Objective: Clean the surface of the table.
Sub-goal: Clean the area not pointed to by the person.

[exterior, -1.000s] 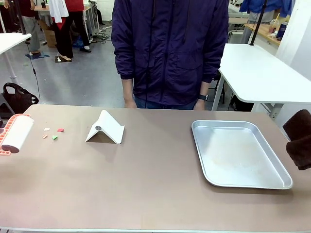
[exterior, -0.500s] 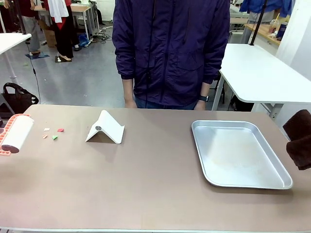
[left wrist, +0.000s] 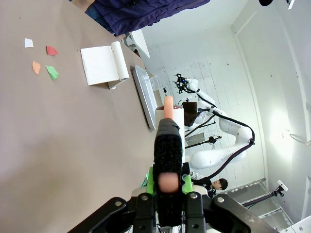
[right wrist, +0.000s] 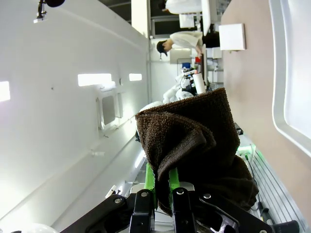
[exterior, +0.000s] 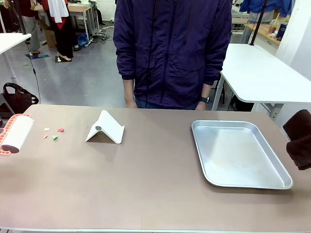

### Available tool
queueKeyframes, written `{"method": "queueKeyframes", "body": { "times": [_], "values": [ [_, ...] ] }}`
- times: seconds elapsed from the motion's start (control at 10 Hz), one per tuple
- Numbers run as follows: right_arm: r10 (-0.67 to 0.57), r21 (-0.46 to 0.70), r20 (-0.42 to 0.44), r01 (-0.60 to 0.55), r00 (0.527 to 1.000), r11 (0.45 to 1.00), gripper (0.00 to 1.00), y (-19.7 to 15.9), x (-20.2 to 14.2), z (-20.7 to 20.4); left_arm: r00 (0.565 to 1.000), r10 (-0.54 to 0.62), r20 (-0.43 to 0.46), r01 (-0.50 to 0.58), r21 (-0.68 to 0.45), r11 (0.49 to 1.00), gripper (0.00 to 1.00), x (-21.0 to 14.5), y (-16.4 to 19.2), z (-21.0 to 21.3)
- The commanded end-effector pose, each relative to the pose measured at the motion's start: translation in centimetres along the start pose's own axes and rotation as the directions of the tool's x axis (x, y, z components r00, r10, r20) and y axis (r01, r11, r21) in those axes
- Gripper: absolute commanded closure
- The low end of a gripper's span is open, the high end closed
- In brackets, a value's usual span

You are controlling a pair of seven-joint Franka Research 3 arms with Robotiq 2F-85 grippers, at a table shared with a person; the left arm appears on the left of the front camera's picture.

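Seemingly nothing has moved: scraps [exterior: 52,133] still litter the desk [exterior: 146,189]; left fingers [left wrist: 150,180] clench the roller [left wrist: 167,145], right fingers [right wrist: 145,201] the cloth [right wrist: 194,136]; cleaning unstarted.

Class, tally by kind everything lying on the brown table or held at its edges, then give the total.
Paper scraps: 4 (white scrap, red scrap, orange scrap, green scrap)
Folded white stand: 1
Metal tray: 1
Lint roller: 1
Brown towel: 1
Total at the table: 8
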State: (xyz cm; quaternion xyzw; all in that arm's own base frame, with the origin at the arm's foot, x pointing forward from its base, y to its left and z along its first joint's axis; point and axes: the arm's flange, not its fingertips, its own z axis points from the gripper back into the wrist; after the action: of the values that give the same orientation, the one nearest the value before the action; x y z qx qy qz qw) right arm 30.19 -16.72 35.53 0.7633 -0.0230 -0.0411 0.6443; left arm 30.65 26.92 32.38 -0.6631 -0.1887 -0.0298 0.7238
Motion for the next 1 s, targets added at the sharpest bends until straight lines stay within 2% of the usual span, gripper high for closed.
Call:
{"method": "queueKeyframes", "body": {
  "times": [0.0,0.3,0.5,0.7,0.9],
  "values": [
    [0.006,0.005,-0.008,-0.006,1.000,1.000,0.88,0.4,-0.1,-0.1,0.999,0.030,0.025,-0.033,0.103,0.994,0.78,0.2,-0.6,-0.9],
    [0.006,0.005,-0.008,-0.006,1.000,1.000,0.88,0.4,-0.1,-0.1,0.979,0.100,0.178,-0.151,0.306,0.940,0.78,3.3,-0.5,-1.6],
    [0.006,0.005,-0.008,-0.006,1.000,1.000,0.88,0.4,-0.1,-0.1,0.958,0.141,0.249,-0.227,0.361,0.905,0.78,6.5,-0.1,-1.8],
    [0.006,0.005,-0.008,-0.006,1.000,1.000,0.88,0.4,-0.1,-0.1,0.930,0.155,0.334,-0.301,0.448,0.842,0.78,8.9,0.4,-1.6],
    [0.006,0.005,-0.008,-0.006,1.000,1.000,0.88,0.4,-0.1,-0.1,0.935,0.142,0.325,-0.305,0.536,0.787,0.78,9.6,1.4,-2.3]
  ]
}}
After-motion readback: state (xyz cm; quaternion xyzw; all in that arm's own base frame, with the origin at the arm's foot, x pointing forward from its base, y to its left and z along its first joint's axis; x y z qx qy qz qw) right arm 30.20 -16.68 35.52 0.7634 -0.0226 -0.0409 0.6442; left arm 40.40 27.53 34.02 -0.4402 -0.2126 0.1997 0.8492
